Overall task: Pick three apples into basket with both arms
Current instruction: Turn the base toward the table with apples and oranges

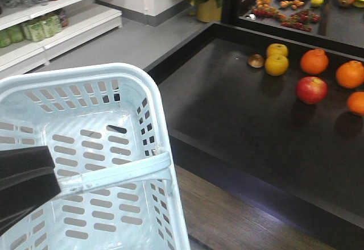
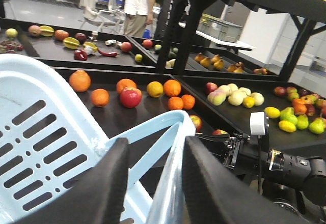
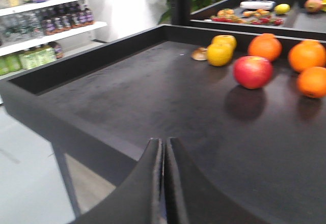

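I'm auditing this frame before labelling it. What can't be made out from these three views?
1. Front view: the basket is cut off by the bottom edge and partly covered by the left arm.
2. Left wrist view: the left gripper straddles the basket handle; whether it clamps it is unclear.
3. Left wrist view: a reddish fruit is half hidden by the basket; apple or not, unclear.

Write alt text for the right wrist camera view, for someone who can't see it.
The right gripper, its fingers shut and empty, sits over the near edge of a black tray; farther on lie a red apple, two yellow fruits and three oranges. Shelves of bottles stand behind at left.
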Controlling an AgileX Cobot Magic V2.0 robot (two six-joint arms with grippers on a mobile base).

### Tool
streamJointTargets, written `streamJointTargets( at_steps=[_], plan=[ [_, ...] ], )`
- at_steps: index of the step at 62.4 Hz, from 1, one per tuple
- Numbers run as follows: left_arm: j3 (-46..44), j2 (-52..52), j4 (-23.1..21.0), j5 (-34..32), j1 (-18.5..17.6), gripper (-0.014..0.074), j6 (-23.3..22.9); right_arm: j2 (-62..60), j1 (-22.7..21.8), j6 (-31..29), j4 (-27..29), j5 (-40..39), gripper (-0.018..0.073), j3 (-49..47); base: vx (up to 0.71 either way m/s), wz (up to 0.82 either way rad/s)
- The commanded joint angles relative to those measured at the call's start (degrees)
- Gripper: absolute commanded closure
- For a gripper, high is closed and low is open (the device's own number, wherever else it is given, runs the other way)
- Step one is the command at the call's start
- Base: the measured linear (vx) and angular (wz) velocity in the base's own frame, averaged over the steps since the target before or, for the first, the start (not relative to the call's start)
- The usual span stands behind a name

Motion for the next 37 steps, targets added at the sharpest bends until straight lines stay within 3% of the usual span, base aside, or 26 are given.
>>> streamJointTargets(
  at_steps=[1, 37],
  plan=[
    [-1.6, 0.0, 1.1, 2.0, -0.2, 0.0603, -1.1, -0.7, 0.1, -0.4, -0.6, -4.2, 0.0564, 0.8, 0.06, -0.34],
    [-1.6, 0.0, 1.1, 2.0, -0.2, 0.0603, -1.1, -0.7, 0.1, -0.4, -0.6, -4.2, 0.0564, 0.8, 0.06, -0.3]
  ],
)
